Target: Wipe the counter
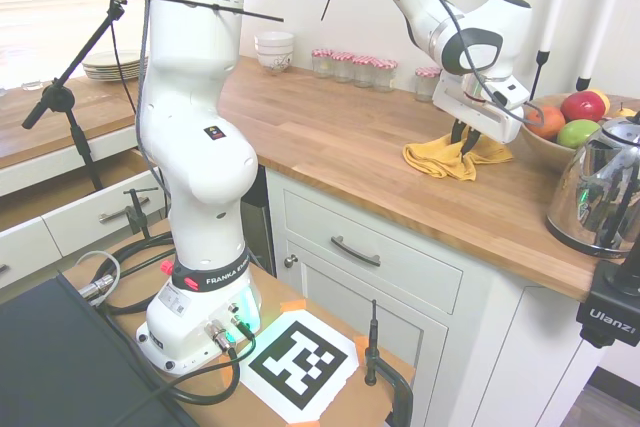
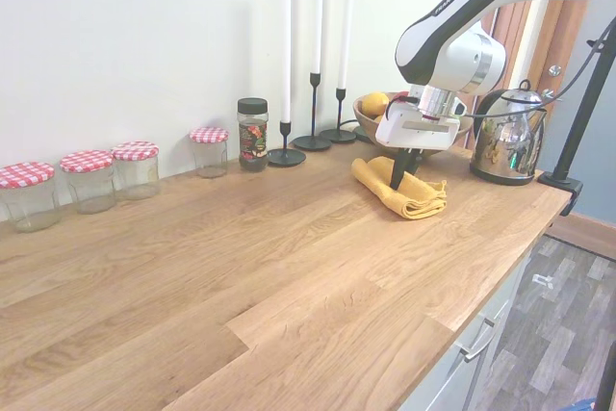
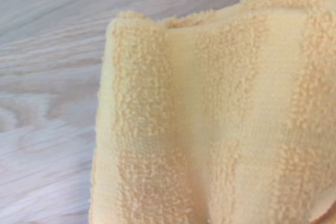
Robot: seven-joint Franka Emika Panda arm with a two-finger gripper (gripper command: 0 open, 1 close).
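Fingers [image 1: 465, 141] pinch a yellow cloth [image 2: 399, 190] bunched on the honey-wood counter [image 2: 241, 276], white wall [image 2: 125, 36] behind.

Showing four glass jars [image 2: 91, 180] with red-checked lids, lining up along the wall. Showing next a taller spice jar [image 2: 253, 134] with a black lid, then three black candlesticks [image 2: 314, 93] holding tall white candles. Showing a wooden bowl [image 1: 545, 147] just beyond, holding a red apple [image 1: 582, 105], an orange [image 1: 547, 121], a green apple [image 1: 578, 132] and a lemon [image 2: 375, 101]. Showing a shiny steel kettle [image 1: 600, 192] standing near the bowl. Showing stacked white bowls [image 1: 274, 50] at the far end, and plates [image 1: 110, 65] sitting on the counter with an open drawer.
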